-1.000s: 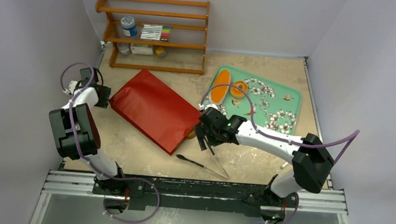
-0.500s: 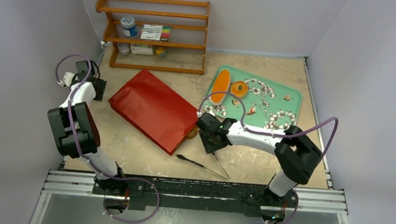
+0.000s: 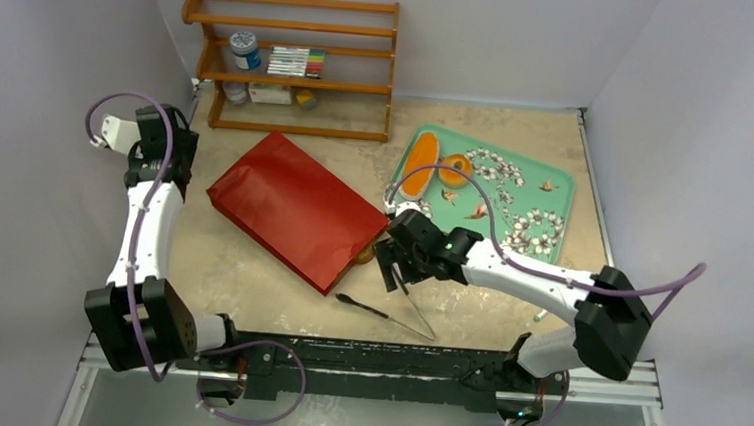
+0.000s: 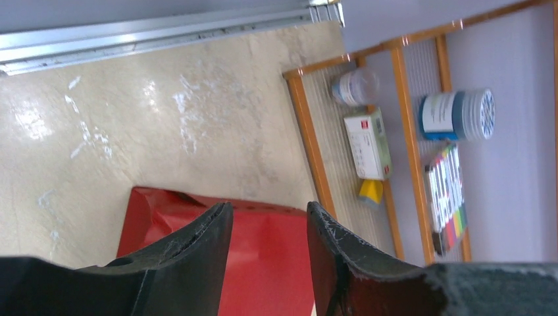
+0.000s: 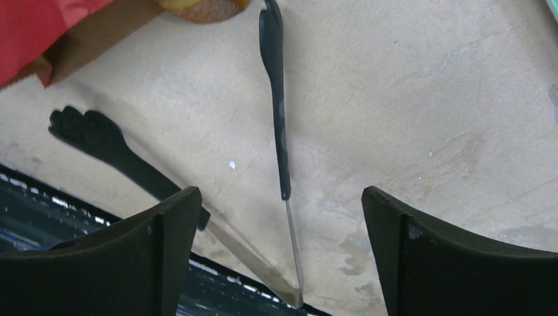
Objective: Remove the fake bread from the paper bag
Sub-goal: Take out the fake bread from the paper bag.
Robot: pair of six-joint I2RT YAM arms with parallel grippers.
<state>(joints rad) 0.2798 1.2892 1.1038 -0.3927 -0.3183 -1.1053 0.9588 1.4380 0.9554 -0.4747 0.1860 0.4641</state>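
The red paper bag (image 3: 291, 207) lies flat in the middle of the table, its mouth toward the near right. One brown piece of fake bread (image 3: 365, 255) peeks out of that mouth and shows at the top edge of the right wrist view (image 5: 204, 6). A long oval loaf (image 3: 418, 164) and a round bun (image 3: 453, 168) rest on the green tray (image 3: 559, 178). My right gripper (image 3: 394, 274) (image 5: 281, 197) hovers open just right of the bag's mouth, over metal tongs (image 5: 279, 118). My left gripper (image 3: 169, 153) (image 4: 268, 209) hangs open and empty, high up to the left of the bag, by the left wall.
The black-tipped tongs (image 3: 386, 312) lie on the table near the front edge. A wooden shelf (image 3: 298, 62) with jars, a box and markers stands at the back left. Grey walls close in both sides.
My left arm has stretched out and carried its gripper up and back left, away from the bag's corner. My right gripper stayed by the bag's mouth, wide open.
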